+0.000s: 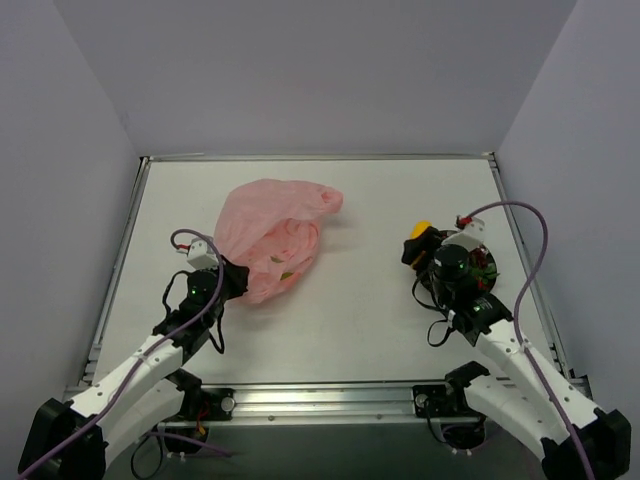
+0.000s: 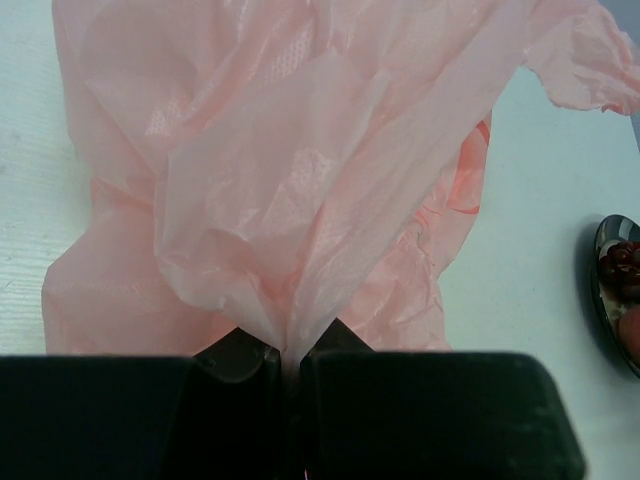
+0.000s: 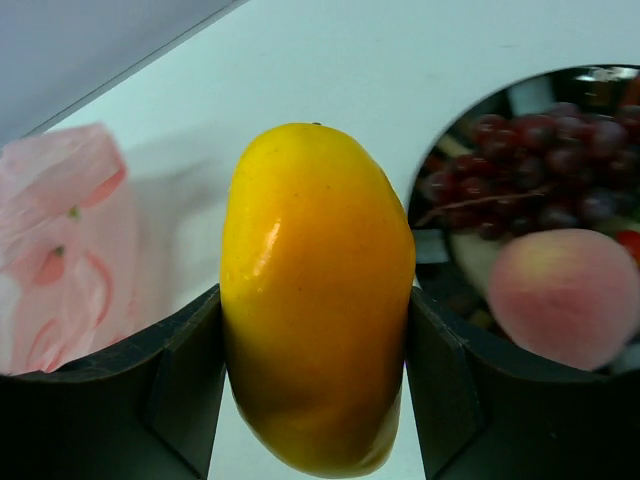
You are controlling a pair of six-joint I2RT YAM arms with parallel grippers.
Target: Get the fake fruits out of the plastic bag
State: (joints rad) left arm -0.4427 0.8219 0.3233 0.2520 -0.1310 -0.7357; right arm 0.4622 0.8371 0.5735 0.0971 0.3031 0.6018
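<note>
The pink plastic bag [image 1: 272,232] lies crumpled left of centre; red-orange shapes show through it in the right wrist view [image 3: 60,255]. My left gripper [image 1: 232,275] is shut on a pinched fold of the bag [image 2: 300,200] at its near edge. My right gripper [image 1: 418,243] is shut on the yellow fruit [image 3: 315,300], held beside the plate [image 1: 478,262]; the fruit shows yellow in the top view [image 1: 421,229]. On the plate lie the dark purple grape bunch [image 3: 540,150] and the pinkish-red round fruit [image 3: 570,295].
The dark-rimmed plate [image 2: 600,290] sits at the right, partly under my right wrist. A raised metal rim [image 1: 320,157] runs along the table's edges, with white walls behind and at both sides.
</note>
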